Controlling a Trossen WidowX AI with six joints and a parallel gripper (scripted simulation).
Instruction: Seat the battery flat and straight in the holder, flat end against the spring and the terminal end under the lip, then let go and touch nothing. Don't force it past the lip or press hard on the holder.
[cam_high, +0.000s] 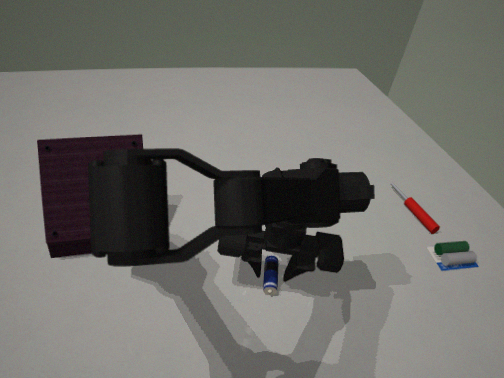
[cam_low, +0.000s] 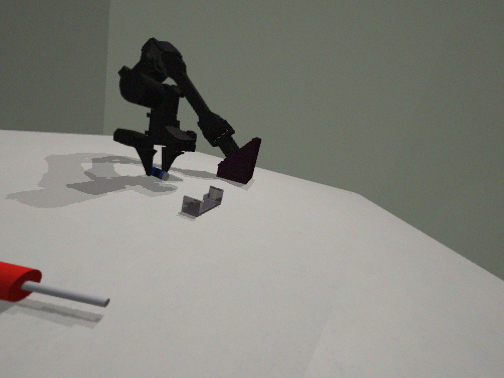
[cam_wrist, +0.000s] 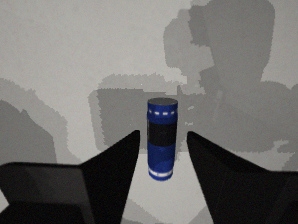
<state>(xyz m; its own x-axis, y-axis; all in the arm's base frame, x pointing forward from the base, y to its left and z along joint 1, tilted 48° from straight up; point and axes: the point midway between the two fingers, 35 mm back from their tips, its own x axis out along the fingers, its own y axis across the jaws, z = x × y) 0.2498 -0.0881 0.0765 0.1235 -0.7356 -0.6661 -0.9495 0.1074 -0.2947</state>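
The blue battery (cam_high: 270, 277) (cam_low: 160, 173) (cam_wrist: 161, 155) with a black band lies on its side on the table. Its terminal nub faces the near side in the top view, and its flat grey end is at the top in the wrist view. My gripper (cam_high: 272, 277) (cam_low: 156, 174) (cam_wrist: 163, 135) is partly open and low over the battery, one finger on each side. The wrist view shows a gap on both sides. The holder (cam_low: 191, 205), a small grey tray with raised ends, stands apart from the battery in the exterior view; in the top view the arm hides it.
A dark purple block (cam_high: 65, 200) (cam_low: 240, 167) stands at the arm's base. A red screwdriver (cam_high: 421, 215) (cam_low: 15, 281) lies on the table. Beyond my gripper, at the right in the top view, a green cylinder (cam_high: 451, 247) and a grey cylinder (cam_high: 459, 258) lie on a card.
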